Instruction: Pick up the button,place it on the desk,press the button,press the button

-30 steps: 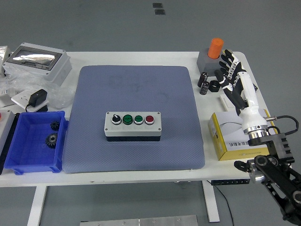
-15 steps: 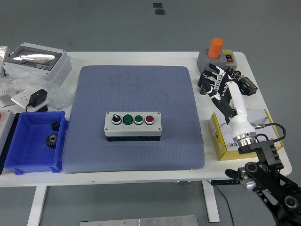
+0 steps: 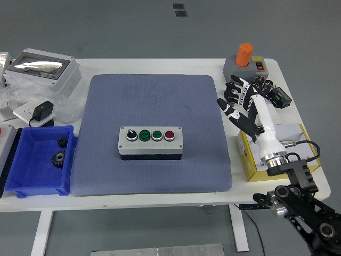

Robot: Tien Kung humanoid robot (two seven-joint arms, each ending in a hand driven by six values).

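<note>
A grey button box [image 3: 151, 143] lies on the blue-grey mat [image 3: 154, 106] near its middle. On top it carries a black knob [image 3: 131, 135], two green buttons [image 3: 144, 135] and a red button [image 3: 169, 135]. My right hand [image 3: 238, 104] is over the mat's right edge, to the right of and beyond the box, apart from it. Its fingers are spread and hold nothing. The left arm is out of view.
A yellow carton [image 3: 256, 154] lies under my right forearm. A grey box with an orange cap [image 3: 244, 61] and small black parts [image 3: 274, 93] stand at the back right. A blue bin [image 3: 37, 160] with gears, a charger [image 3: 42, 113] and a grey case [image 3: 40, 69] are at the left.
My right hand has moved left and toward me, from over the black parts at the back right to the mat's right edge. The button box has not moved.
</note>
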